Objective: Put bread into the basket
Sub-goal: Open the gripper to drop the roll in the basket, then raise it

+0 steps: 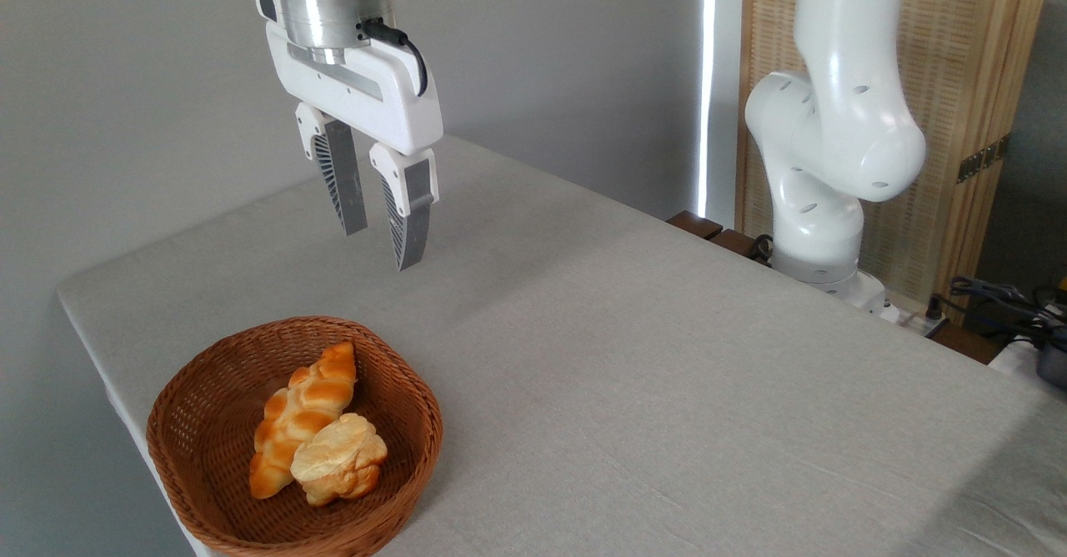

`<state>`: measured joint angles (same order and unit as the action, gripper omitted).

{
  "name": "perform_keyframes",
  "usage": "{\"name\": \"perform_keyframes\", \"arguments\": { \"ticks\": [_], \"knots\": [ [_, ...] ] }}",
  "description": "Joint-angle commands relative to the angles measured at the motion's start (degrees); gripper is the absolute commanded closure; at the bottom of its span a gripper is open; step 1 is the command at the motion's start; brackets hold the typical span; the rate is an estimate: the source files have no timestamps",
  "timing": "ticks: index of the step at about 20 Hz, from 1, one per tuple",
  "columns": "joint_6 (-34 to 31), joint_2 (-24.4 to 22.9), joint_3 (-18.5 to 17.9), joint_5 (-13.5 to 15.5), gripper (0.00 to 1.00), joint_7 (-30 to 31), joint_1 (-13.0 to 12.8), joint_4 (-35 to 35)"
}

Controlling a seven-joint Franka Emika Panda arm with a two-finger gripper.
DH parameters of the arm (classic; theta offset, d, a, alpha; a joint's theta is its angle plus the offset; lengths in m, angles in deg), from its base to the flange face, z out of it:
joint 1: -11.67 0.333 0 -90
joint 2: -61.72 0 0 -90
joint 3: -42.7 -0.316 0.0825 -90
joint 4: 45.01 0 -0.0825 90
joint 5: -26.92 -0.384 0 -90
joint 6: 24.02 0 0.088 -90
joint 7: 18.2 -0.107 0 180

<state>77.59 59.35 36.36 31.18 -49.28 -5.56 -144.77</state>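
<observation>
The bread (300, 411), a glossy golden-orange braided loaf, lies inside the reddish-brown wicker basket (204, 373) at the front left of the table. A paler, lumpy pastry (339, 459) rests against the loaf's lower end, also in the basket. My gripper (382, 247) hangs in the air well above the basket's far rim, fingers pointing down. It is fully open, with nothing between the fingers.
The grey cloth-covered table (667, 357) stretches right and back from the basket. The arm's white base (821, 232) stands at the table's far right edge. Cables (1000, 298) lie beyond it. The table's left edge runs close beside the basket.
</observation>
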Motion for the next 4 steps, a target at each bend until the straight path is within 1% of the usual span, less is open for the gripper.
{"name": "perform_keyframes", "arguments": {
  "ticks": [1, 4],
  "knots": [
    [-2.7, -0.1, -3.0, 0.1, 0.0, -5.6, -0.1, 0.5],
    [-2.9, -0.7, -4.2, 0.1, 0.0, -6.2, -0.1, 0.6]
  ]
}}
